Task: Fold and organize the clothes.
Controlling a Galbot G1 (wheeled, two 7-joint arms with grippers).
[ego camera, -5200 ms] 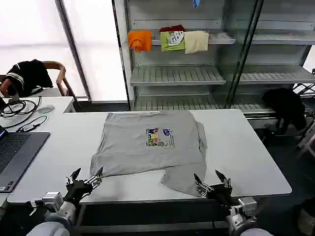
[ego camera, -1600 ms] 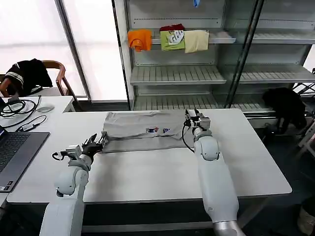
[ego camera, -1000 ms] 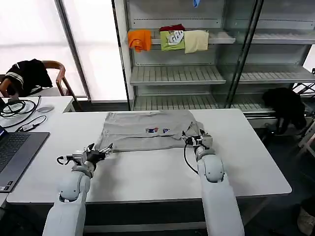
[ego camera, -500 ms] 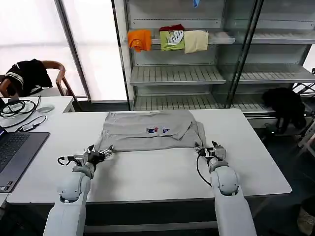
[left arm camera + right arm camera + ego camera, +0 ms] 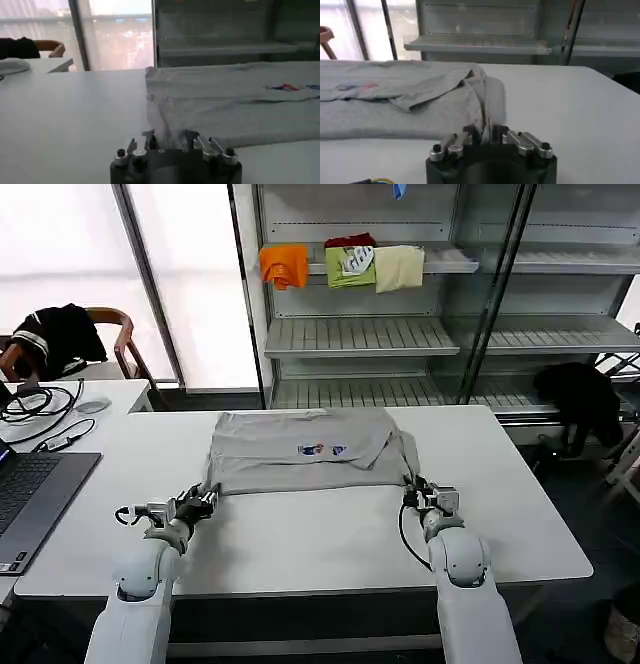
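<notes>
— Where was the light grey short-sleeved shirt with the small colourful print (image 5: 305,452)?

— It lay folded on the white table (image 5: 330,544), long side running left to right. We had our left gripper (image 5: 197,502) at its near left corner and our right gripper (image 5: 425,494) at its near right corner.

— Were the jaws pinching?

— Both looked pressed on the cloth edge. We judged each corner sat right at its own arm.

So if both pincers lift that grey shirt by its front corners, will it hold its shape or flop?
The shirt would likely flop: it lies in soft folds with a rumpled right edge. It probably sags between the left pincer and right pincer, and looks light, so it may drag across the table.
</notes>
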